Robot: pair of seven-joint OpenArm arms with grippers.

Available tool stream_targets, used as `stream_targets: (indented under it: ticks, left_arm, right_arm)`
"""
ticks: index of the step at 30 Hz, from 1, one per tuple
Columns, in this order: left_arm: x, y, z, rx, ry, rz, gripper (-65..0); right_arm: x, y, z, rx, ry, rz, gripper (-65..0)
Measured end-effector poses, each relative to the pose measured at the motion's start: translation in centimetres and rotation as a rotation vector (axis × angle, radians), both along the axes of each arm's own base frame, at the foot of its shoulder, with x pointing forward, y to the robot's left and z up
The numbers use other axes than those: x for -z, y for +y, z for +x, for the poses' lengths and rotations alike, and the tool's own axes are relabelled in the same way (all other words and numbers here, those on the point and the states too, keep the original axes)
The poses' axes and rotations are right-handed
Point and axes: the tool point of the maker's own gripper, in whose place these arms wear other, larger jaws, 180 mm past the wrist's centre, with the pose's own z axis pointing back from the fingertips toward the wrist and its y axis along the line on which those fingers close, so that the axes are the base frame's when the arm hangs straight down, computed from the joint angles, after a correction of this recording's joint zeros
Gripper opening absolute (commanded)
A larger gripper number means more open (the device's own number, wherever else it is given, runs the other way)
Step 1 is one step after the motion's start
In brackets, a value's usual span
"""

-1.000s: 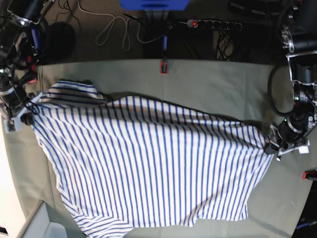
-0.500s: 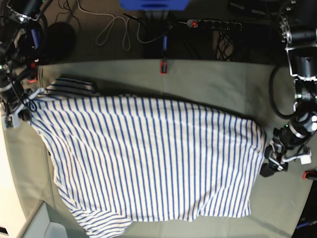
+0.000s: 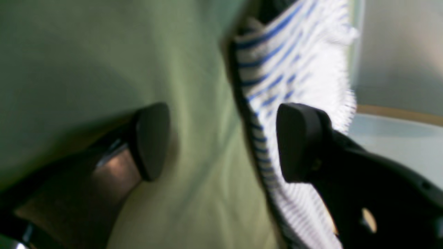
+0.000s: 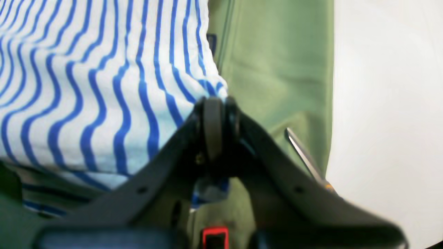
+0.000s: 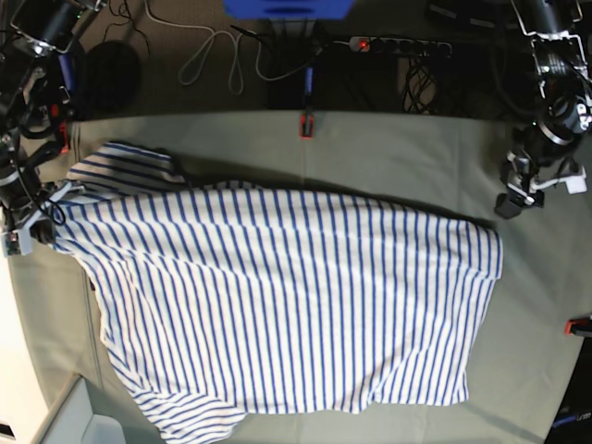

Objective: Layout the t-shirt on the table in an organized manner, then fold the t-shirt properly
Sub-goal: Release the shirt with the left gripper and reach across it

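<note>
Your t-shirt (image 5: 287,305) lies spread nearly flat across the bench (image 5: 398,148); no fold is made yet.
You have one shirt, one bench and two claws: the right claw (image 4: 214,121) is clamped on the shirt's corner at the bench's edge, the left claw (image 5: 518,194) stands apart, lifted clear beside the opposite edge. Squaring up and all folds remain.

the t-shirt (image 5: 277,305) lies spread across the table (image 5: 407,157), reaching from the base view's left edge to near its right. the right gripper (image 5: 37,217) sits at the shirt's left corner, pinching the cloth; a sleeve lies just behind it. the left gripper (image 5: 518,190) hangs apart from the shirt, behind its right corner.
</note>
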Motion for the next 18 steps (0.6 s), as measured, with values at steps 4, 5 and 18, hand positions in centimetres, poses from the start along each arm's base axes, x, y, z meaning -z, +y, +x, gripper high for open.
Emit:
stream_targets:
  ticks: [4, 5, 18]
  left_arm:
    - [-0.1, -1.6, 2.4, 0.040, -0.007, 0.038, -18.3]
    - [-0.2, -1.9, 3.2, 0.050, -0.011, 0.052, -18.3]
    - [-1.0, -6.3, 9.5, 0.123, -0.033, 0.124, -52.6]
  right_arm:
    - [0.2, 0.1, -0.2, 0.001, 0.004, 0.004, -65.0]
    - [0.2, 0.1, -0.2, 0.001, 0.006, 0.005, -65.0]
    - [0.3, 0.0, -0.4, 0.000, 0.011, -0.001, -65.0]
